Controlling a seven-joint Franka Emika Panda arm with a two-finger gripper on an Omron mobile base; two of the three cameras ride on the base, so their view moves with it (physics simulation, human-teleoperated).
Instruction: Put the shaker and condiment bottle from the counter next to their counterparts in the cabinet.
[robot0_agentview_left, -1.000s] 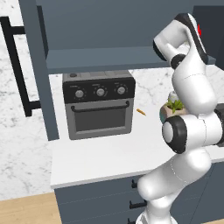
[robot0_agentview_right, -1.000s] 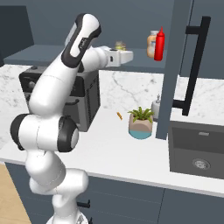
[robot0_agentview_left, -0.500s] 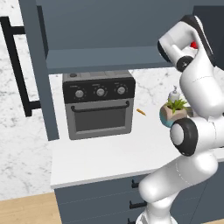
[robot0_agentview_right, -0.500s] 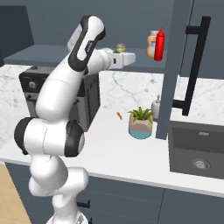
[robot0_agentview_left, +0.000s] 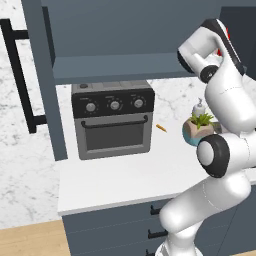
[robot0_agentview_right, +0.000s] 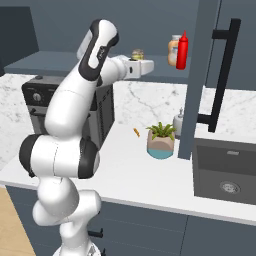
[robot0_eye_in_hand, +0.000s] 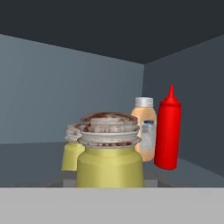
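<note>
Tool (robot0_agentview_right: 150, 66) carried shaker (robot0_eye_in_hand: 110, 153) closer to cabinet (robot0_agentview_right: 65, 60) shelf.

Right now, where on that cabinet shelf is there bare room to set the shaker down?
The shelf is bare left of the twin shaker. The right end is crowded: tan-orange bottle and red bottle stand close together. The held shaker sits in front of its twin.
</note>
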